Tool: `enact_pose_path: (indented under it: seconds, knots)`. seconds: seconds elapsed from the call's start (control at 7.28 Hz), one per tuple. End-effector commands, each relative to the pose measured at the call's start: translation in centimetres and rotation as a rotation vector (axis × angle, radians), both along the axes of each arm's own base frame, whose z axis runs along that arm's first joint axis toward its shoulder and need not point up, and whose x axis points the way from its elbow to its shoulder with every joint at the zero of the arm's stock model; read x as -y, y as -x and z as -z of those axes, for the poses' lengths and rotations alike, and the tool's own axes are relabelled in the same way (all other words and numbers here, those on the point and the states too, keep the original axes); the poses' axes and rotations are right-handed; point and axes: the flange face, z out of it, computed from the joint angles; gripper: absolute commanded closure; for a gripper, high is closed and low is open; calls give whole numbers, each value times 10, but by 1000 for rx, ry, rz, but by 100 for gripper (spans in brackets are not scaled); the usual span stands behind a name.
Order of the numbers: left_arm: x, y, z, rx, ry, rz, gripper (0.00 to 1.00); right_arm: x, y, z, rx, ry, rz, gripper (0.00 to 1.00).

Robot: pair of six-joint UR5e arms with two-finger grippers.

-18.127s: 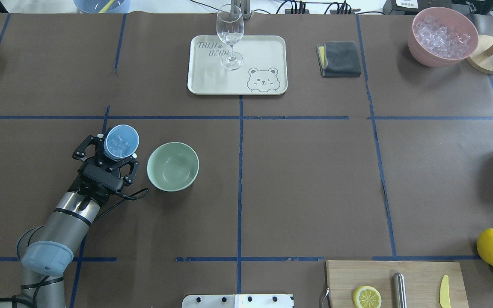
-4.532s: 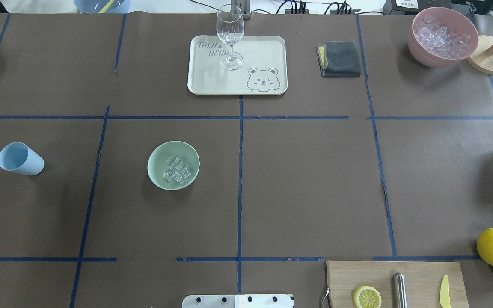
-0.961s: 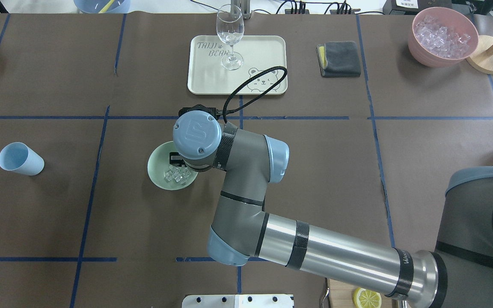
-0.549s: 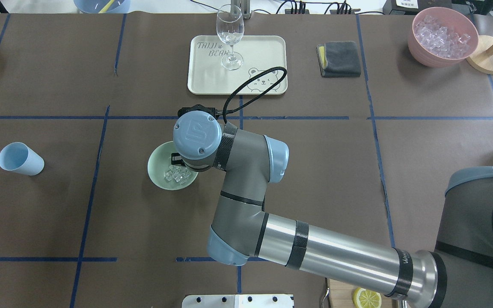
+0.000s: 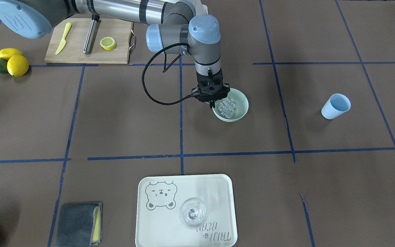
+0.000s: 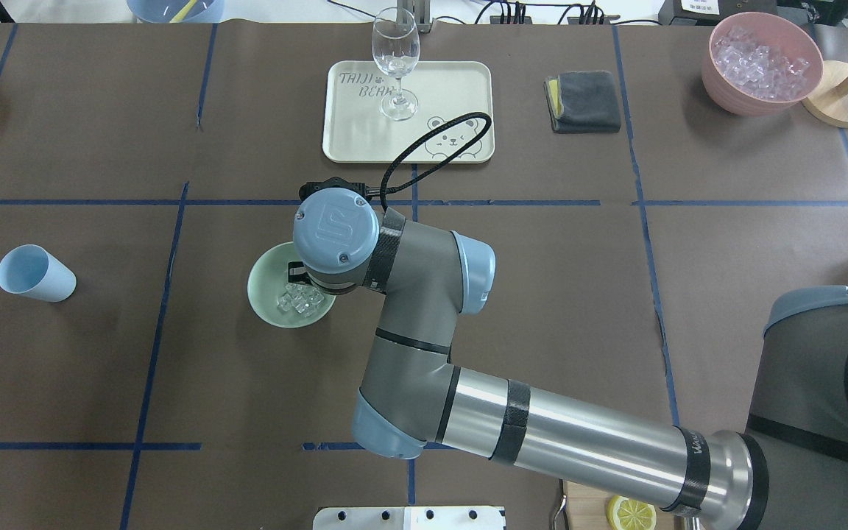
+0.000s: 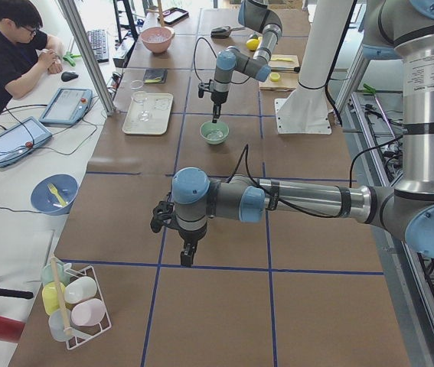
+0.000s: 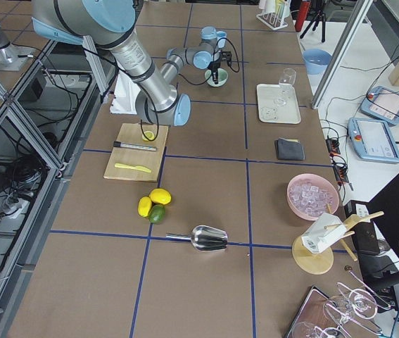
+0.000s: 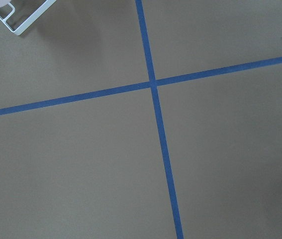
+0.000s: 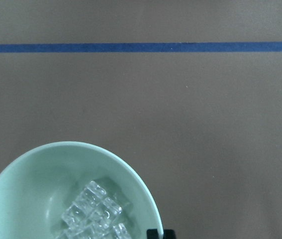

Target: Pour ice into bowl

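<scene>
The pale mint-green bowl (image 6: 266,283) (image 5: 241,102) (image 10: 31,189) sits left of the table's middle. The ice (image 6: 300,300) (image 5: 227,106) (image 10: 96,214), a small heap of clear cubes, lies inside it. My right arm reaches across and my right gripper (image 5: 212,103) (image 10: 161,233) points straight down, shut on the bowl's rim, one fingertip inside and one outside. An empty light blue cup (image 6: 34,274) (image 5: 335,106) stands far to the left. My left gripper (image 7: 188,256) hangs over bare table at the left end; I cannot tell whether it is open or shut.
At the back are a cream tray (image 6: 461,81) with a wine glass (image 6: 395,62), a grey cloth (image 6: 584,101) and a pink container of ice (image 6: 761,62). A cutting board (image 5: 87,51) with a lemon half and lemons (image 5: 12,63) lie on my right.
The ice has gone from the cup in my left gripper into the bowl, and the cup now stands far left. In the last half second my right gripper and the bowl shifted slightly left together.
</scene>
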Motion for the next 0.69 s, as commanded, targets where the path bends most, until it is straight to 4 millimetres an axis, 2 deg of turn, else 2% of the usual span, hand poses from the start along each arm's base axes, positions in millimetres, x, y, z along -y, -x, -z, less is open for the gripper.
enact_pose_path:
  seconds: [0.0, 0.14, 0.41, 0.55]
  knots:
    - [0, 0, -2, 0, 3, 0, 0, 3, -43, 36, 102, -9, 19, 100]
    - [-1, 0, -3, 0, 6, 0, 0, 15, -82, 28, 142, 5, 37, 100]
    - [-2, 0, -7, 1, -13, -25, 0, 39, -186, -29, 179, -6, 96, 100]
    - [-2, 0, -7, -1, -44, -61, 0, 55, -240, -65, 170, -26, 116, 100]
